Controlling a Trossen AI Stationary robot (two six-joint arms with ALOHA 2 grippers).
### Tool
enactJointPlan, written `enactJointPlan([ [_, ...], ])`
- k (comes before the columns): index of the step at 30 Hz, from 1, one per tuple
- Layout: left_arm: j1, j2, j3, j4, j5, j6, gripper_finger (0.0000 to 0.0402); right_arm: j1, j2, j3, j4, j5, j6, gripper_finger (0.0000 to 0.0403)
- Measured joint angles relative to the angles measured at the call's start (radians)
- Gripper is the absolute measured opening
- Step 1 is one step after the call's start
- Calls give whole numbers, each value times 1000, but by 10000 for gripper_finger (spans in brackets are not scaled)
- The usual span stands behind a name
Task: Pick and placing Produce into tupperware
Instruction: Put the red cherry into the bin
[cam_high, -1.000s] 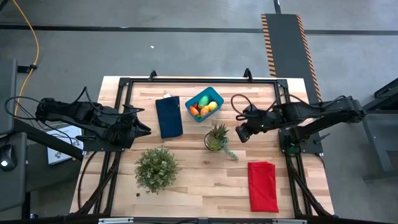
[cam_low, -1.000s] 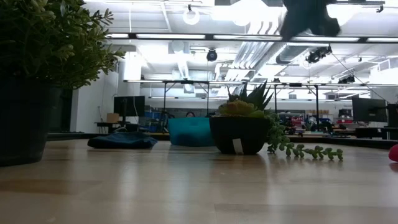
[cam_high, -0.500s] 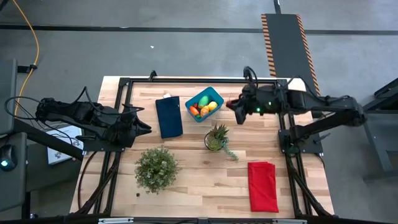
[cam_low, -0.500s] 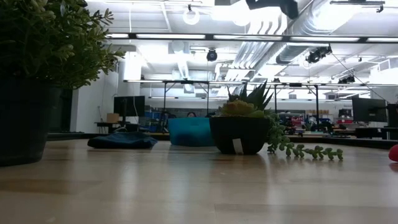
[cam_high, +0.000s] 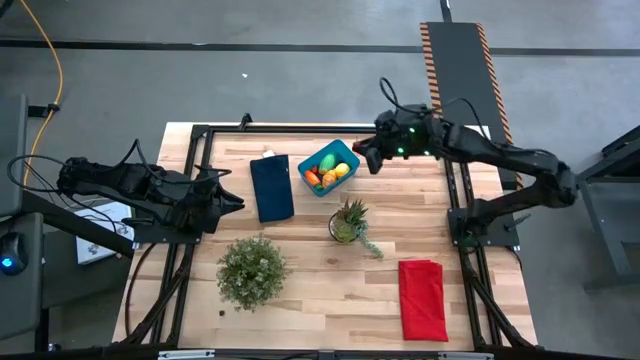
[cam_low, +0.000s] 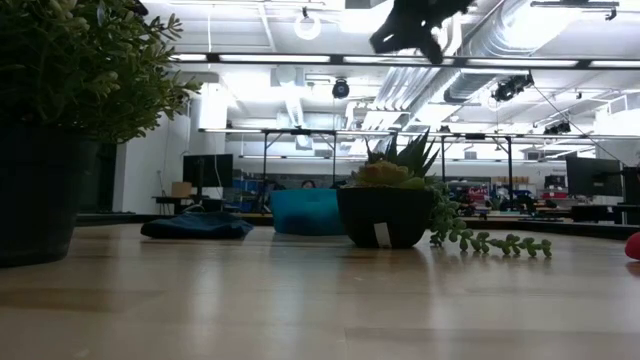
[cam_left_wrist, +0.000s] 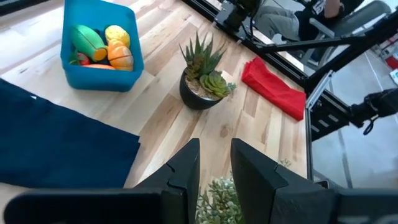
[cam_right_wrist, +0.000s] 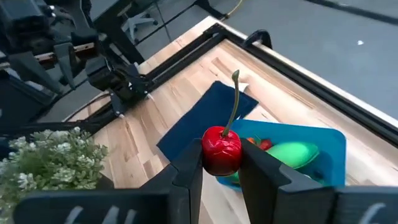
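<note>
One cherry (cam_right_wrist: 221, 151) pinched in right gripper (cam_right_wrist: 219, 163) beside tub (cam_high: 329, 167); tub looks partly full, early release risks bounce-out; left gripper (cam_left_wrist: 214, 163) parted

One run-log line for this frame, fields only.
right gripper: shut on red cherry, beside bright blue plastic tub | tub: green, orange, yellow toy produce inside | left gripper: open, idle at left edge

Bright blue rectangular plastic tub (cam_high: 329, 166) on tabletop (cam_high: 310, 270) holds green, orange, yellow toy produce (cam_left_wrist: 99, 45); red stemmed cherry (cam_right_wrist: 222, 149) clamped in right gripper (cam_right_wrist: 219, 167).
</note>
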Motion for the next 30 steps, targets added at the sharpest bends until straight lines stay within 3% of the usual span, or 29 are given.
enactJointPlan([
  [4,0,0,0,0,-3,-40,81,-52,86,46,-39,-49,-49,74],
  [12,0,0,0,2,-3,-123,81,-121,332,313,-317,-55,-234,74],
  [18,0,0,0,7,-3,-151,81,-142,477,461,-413,-55,-309,74],
  [30,0,2,0,21,-15,-158,81,-155,674,529,-504,-27,-310,74],
])
